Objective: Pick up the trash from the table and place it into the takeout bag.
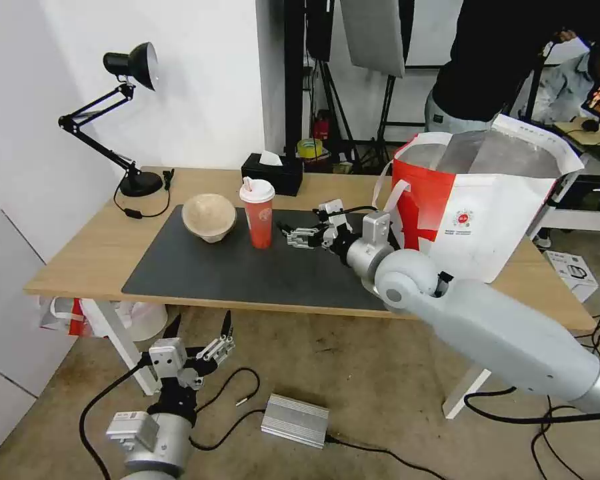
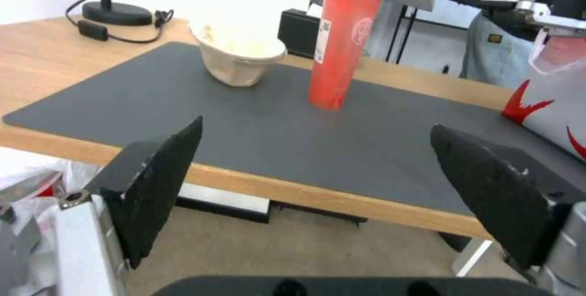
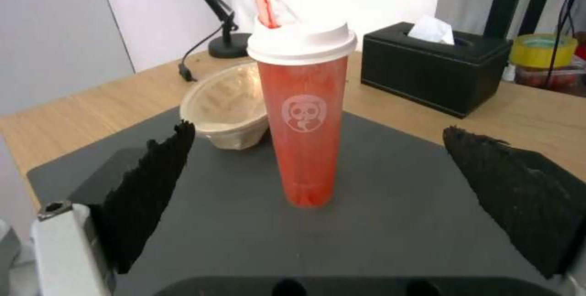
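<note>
On the table (image 1: 80, 260), a tall red cup (image 1: 258, 217) with a white lid stands upright on the dark grey mat (image 1: 247, 273). Just left of it sits the beige pulp bowl (image 1: 209, 217). My right gripper (image 1: 287, 235) hovers open over the mat, a short way right of the cup. In the right wrist view the cup (image 3: 303, 126) stands ahead of the spread fingers (image 3: 153, 195), apart from them, with the bowl (image 3: 226, 104) behind it. The takeout bag (image 1: 487, 200) stands open at the table's right end. Below the table's front edge, my left gripper (image 1: 203, 319) is open and holds nothing.
A black desk lamp (image 1: 130, 67) and a black tissue box (image 1: 273, 173) stand along the table's back. Beneath the left end lies a red-and-white plastic bag (image 1: 67, 313). A silver box (image 1: 295, 420) and cables are on the floor. A person stands behind the bag.
</note>
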### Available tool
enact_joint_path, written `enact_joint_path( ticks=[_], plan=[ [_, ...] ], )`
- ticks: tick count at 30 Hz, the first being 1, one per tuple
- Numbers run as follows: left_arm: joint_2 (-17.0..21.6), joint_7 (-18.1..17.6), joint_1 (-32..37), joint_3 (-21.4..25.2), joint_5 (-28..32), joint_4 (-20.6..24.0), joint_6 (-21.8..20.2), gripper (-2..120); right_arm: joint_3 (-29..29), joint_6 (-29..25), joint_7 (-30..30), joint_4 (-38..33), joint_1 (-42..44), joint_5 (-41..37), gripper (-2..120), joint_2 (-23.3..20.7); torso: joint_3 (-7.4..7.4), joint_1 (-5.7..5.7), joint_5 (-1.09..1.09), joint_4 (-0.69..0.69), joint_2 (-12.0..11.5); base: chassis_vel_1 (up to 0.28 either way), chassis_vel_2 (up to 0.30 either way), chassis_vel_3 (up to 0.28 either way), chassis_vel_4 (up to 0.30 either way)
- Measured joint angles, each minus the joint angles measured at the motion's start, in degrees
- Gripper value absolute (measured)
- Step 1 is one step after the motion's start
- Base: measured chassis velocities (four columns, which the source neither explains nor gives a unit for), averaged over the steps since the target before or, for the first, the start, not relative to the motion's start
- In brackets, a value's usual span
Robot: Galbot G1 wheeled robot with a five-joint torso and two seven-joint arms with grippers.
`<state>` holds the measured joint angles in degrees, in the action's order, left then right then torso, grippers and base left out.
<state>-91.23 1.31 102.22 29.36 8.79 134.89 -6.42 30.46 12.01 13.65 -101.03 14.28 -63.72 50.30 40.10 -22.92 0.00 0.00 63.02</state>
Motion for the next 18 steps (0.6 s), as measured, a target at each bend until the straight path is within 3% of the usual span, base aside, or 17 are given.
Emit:
enact_joint_path(
  ticks=[18],
  plan=[
    [0.0,0.0,-0.1,0.0,0.6,-0.2,0.1,100,1.0,0.1,-0.6,2.4,-1.3,0.1,100,2.5,0.00,0.01,0.00,0.00,0.0,0.000,0.000,0.000,0.000]
  ],
)
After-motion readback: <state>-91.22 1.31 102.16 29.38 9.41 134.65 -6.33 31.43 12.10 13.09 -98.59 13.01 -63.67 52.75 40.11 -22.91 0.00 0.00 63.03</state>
